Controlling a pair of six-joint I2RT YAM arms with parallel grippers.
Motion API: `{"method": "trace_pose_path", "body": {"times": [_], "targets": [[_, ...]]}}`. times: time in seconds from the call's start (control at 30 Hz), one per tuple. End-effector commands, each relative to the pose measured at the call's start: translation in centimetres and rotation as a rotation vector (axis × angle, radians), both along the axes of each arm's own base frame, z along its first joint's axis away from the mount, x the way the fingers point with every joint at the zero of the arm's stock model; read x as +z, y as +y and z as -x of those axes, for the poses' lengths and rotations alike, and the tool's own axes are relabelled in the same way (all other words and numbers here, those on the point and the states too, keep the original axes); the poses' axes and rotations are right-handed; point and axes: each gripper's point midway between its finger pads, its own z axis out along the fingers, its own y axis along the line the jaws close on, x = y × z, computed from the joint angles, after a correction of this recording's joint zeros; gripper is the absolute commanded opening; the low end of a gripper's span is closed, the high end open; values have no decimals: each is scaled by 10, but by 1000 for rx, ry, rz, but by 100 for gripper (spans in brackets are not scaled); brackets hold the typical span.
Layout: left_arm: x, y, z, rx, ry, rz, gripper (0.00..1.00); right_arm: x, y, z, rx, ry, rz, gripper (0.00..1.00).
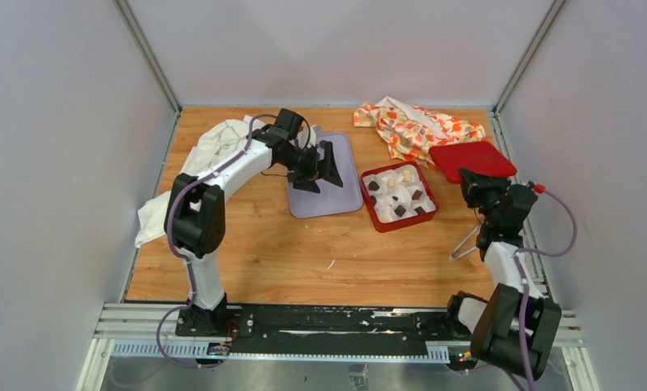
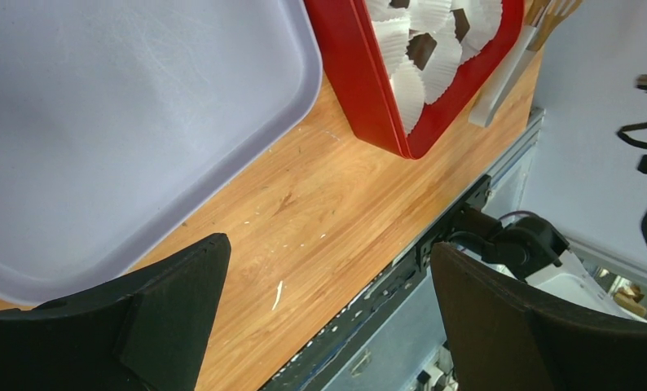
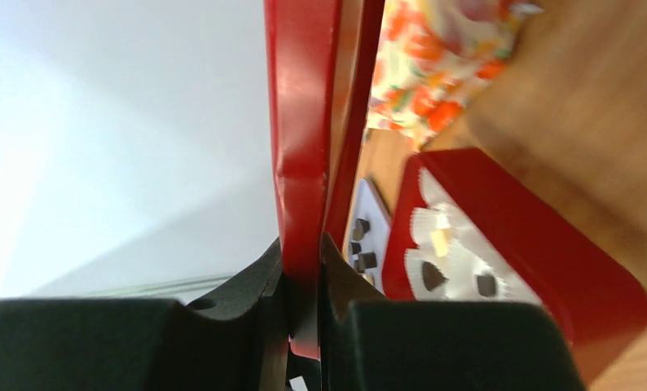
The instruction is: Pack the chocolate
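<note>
A red box (image 1: 404, 226) at the table's middle right holds white paper cups, several with chocolate (image 1: 400, 210) in them. The right wrist view shows the same box (image 3: 548, 244) with dark chocolate (image 3: 432, 277), and the grey tray behind. My right gripper (image 1: 471, 177) is shut on the near edge of the red lid (image 1: 473, 159), which stands edge-on between the jaws (image 3: 304, 252). My left gripper (image 1: 319, 169) hangs open over the grey tray (image 1: 336, 204), with nothing between its fingers (image 2: 328, 244).
A flowered orange cloth (image 1: 418, 126) lies at the back right behind the lid. A white cloth (image 1: 214, 142) is bunched at the back left. Metal tongs (image 1: 467, 243) rest on the wood beside my right arm. The box (image 2: 369, 81) sits just right of the tray (image 2: 125, 122).
</note>
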Motion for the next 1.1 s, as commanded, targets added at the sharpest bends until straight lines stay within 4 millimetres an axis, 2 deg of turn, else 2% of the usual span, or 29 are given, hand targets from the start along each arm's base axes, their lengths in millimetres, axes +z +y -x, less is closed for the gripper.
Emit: {"method": "trace_pose_path", "body": {"times": [0.0, 0.1, 0.2, 0.27, 0.4, 0.47, 0.63, 0.73, 0.83, 1.07], "targets": [[9, -10, -5, -24, -8, 27, 99, 38, -1, 6, 41, -28, 155, 0], [14, -15, -12, -19, -12, 42, 99, 53, 10, 7, 103, -70, 147, 0], [18, -23, -26, 6, -16, 64, 99, 56, 24, 7, 141, -84, 139, 0], [24, -31, -36, 16, -19, 91, 99, 52, 38, 7, 175, -76, 138, 0], [21, -41, -50, 45, -16, 85, 99, 40, 70, 2, 221, -65, 124, 0], [16, -44, -52, 56, -13, 76, 99, 35, 88, -2, 251, -65, 109, 0], [0, -53, -53, 85, 22, 77, 99, 25, 107, -11, 287, -45, 88, 0], [-3, -66, -54, 93, 23, 96, 99, 13, 124, -7, 312, -17, 62, 0], [-9, -78, -52, 84, 24, 91, 99, 2, 132, -4, 315, 5, 38, 0], [-21, -97, -48, 81, 55, 102, 99, -17, 133, 4, 301, 37, -9, 0]]}}
